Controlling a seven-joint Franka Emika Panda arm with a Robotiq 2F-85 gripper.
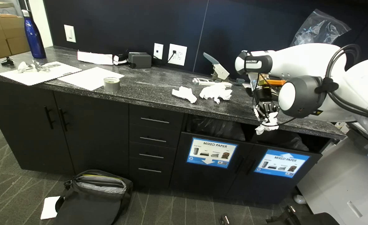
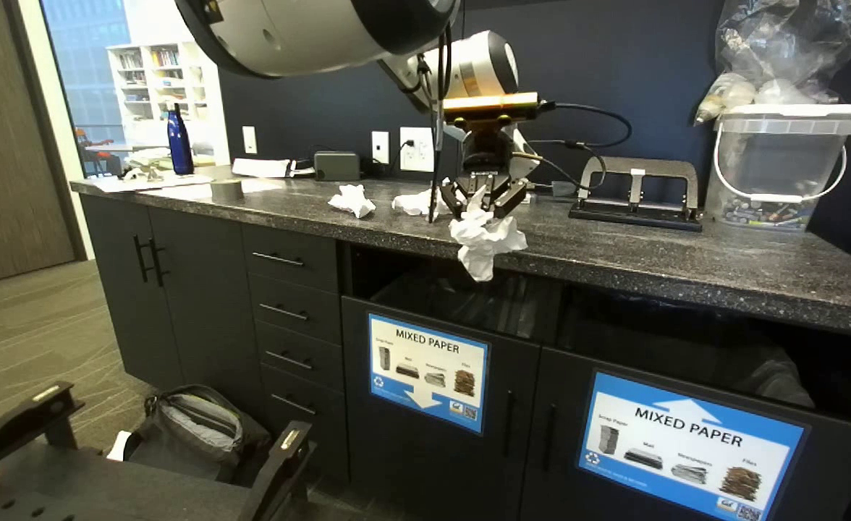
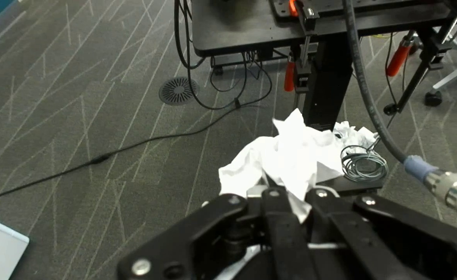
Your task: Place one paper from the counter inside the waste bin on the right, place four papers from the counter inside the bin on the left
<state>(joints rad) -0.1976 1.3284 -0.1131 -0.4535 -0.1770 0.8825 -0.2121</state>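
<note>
- Nearest: the right bin (image 2: 827,463), black-fronted with a MIXED PAPER sign (image 2: 693,449), its slot set back under the bench (image 2: 650,253). By the task it takes one paper.
- Next along: the left bin (image 2: 433,463), same build, a dark liner (image 2: 440,300) in its slot. Takes four. Both interiors too dark to count contents.
- The gripper (image 3: 298,198) is drawn in narrow, its fingers (image 3: 277,212) pinching a crumpled white paper wad (image 2: 480,235), most of which sticks out past them. In the wrist view carpet (image 3: 96,155) lies behind it, so I judge it to be out by the bench's front edge.
- Step in hand (judged): carrying this wad to a bin; drop not yet made. Target bin cannot be told; the exterior views disagree on which slot it lines up with.
- Next move (judged): settle at the chosen slot, bring the wad in beneath the bench lip and behind the bin's top rim, then spread the fingers. Letting go too far out would likely drop it on the carpet.
- Farther, on the bench top: first loose wad (image 1: 215,90) and second loose wad (image 1: 184,93), near each other, not touching. Two clear wads against five named; likely the next pickups.
- Far end: flat white sheets (image 1: 91,78); pale crumpled stuff (image 1: 23,67) on one, paper or plastic, cannot tell.
</note>
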